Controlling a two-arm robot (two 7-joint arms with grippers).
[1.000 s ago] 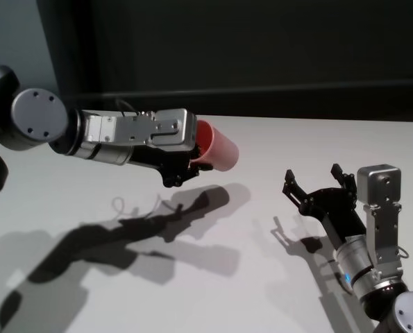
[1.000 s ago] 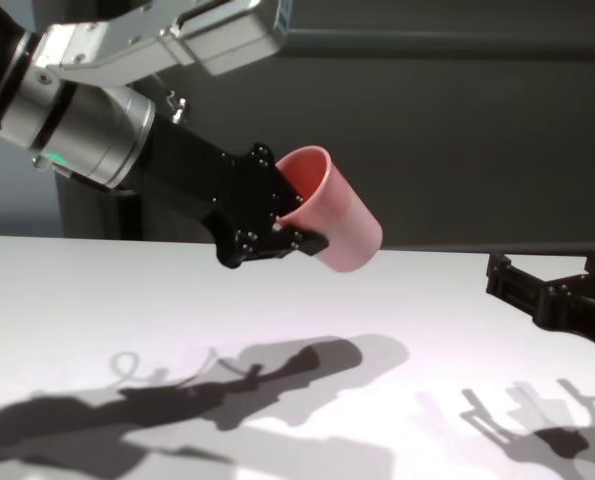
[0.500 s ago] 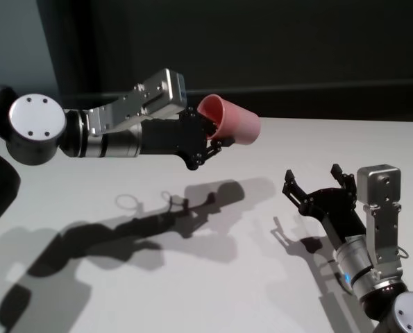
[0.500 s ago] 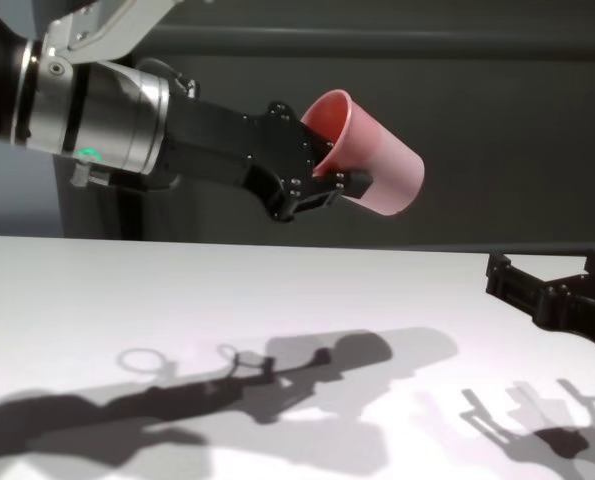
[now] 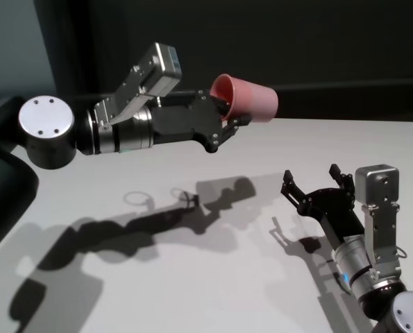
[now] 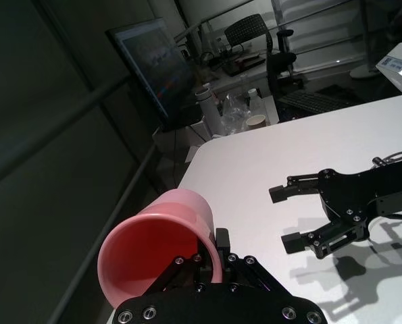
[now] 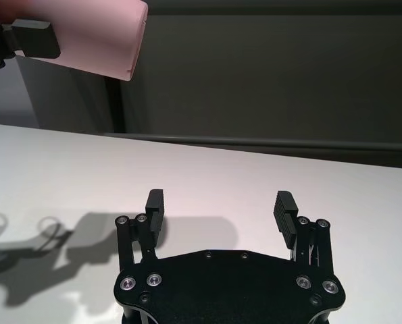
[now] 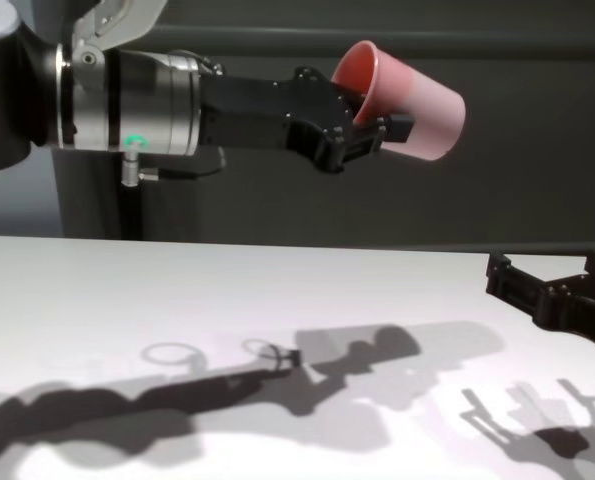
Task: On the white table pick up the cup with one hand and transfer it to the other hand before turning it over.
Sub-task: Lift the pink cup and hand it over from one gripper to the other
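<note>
My left gripper (image 5: pixel 230 116) is shut on the rim of the salmon-pink cup (image 5: pixel 251 100), with one finger inside the mouth and one outside. It holds the cup high above the white table (image 5: pixel 192 277), lying sideways with its base pointing right. The cup also shows in the chest view (image 8: pixel 417 90), the left wrist view (image 6: pixel 153 250) and the right wrist view (image 7: pixel 92 34). My right gripper (image 5: pixel 312 177) is open and empty, low over the table at the right, below and to the right of the cup. It also shows in the right wrist view (image 7: pixel 220 202).
The left arm and the cup cast shadows (image 5: pixel 157 215) across the middle of the table. A dark wall (image 5: pixel 296 41) runs behind the table's far edge. The left wrist view shows a desk with a monitor (image 6: pixel 153 61) beyond the table.
My left arm has lifted the cup higher and carried it to the right, toward the right gripper. The right arm has not moved.
</note>
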